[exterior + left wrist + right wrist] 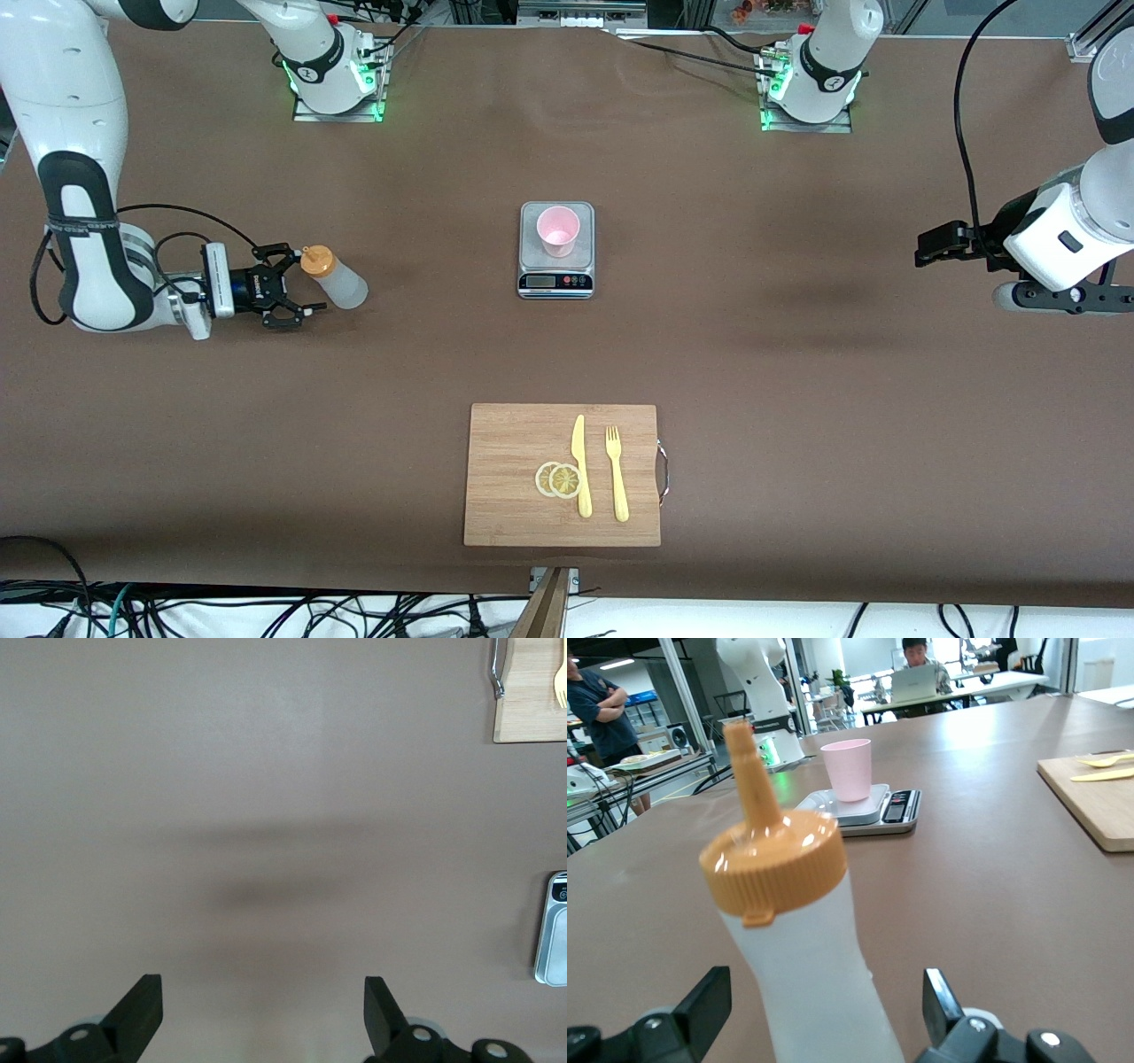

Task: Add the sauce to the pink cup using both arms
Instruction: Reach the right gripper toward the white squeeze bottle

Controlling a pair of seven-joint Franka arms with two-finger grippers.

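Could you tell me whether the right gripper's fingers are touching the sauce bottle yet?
Apart. In the right wrist view the sauce bottle stands between the open fingers of the right gripper, with brown table visible on each side.

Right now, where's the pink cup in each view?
Front view: pink cup stands on the kitchen scale at mid-table, farther from the camera than the cutting board.
Left wrist view: cup not in it; only the scale's edge shows.
Right wrist view: cup on the scale, past the sauce bottle.
Shared landmark: the scale.
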